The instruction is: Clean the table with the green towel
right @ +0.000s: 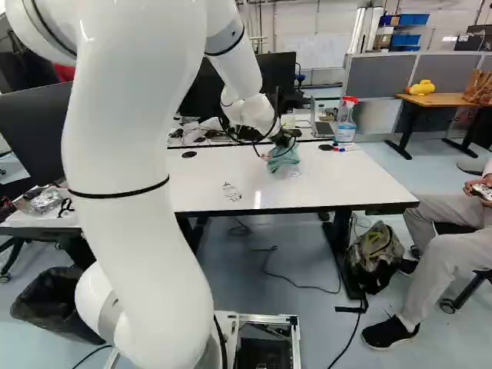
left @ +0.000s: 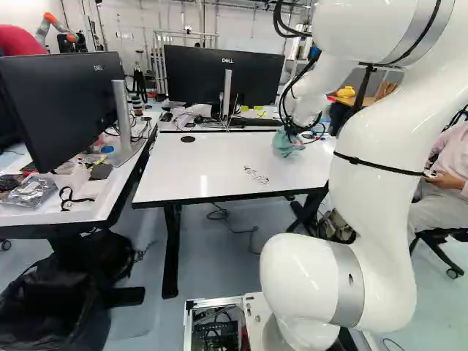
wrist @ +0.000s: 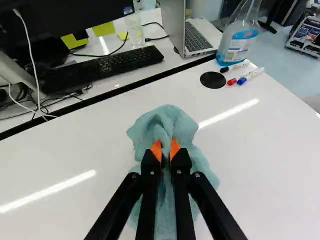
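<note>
My gripper (right: 283,141) is low over the far part of the white table (right: 346,184) in the right base view. The green towel (right: 284,159) hangs bunched beneath it and touches the tabletop. In the wrist view both orange pads of the gripper (wrist: 165,150) pinch a fold of the towel (wrist: 165,120), and the cloth spreads out around the fingers. Dark scribbled marks (left: 256,175) lie on the tabletop, nearer the base than the towel.
A spray bottle (wrist: 239,37), markers (wrist: 247,75) and a laptop (wrist: 192,35) stand beyond the towel. A keyboard (wrist: 105,67) lies on the desk behind. Monitors (left: 223,77) stand at the back. A seated person is right of the table.
</note>
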Tool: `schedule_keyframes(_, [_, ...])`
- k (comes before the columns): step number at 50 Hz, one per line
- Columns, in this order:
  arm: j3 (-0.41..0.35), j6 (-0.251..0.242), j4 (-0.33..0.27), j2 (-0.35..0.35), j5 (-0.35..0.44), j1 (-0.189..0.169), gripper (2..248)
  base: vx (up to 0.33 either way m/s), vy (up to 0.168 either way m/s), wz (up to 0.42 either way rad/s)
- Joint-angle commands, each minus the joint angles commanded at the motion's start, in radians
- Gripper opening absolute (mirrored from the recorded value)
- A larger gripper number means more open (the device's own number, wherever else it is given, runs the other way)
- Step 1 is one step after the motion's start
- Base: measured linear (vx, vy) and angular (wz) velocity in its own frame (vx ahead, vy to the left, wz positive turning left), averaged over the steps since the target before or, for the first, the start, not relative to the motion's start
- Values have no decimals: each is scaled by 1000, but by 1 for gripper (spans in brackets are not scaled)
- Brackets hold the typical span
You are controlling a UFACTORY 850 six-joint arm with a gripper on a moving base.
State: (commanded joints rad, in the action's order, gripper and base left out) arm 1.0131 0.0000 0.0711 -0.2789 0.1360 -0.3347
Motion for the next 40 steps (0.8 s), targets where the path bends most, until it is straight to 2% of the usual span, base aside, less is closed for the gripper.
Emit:
schedule_keyframes(22, [-65, 0, 26, 56, -107, -13, 38, 0, 0, 0])
schedule_keyframes(40, [-94, 0, 47, 81, -204, -42, 38, 0, 0, 0])
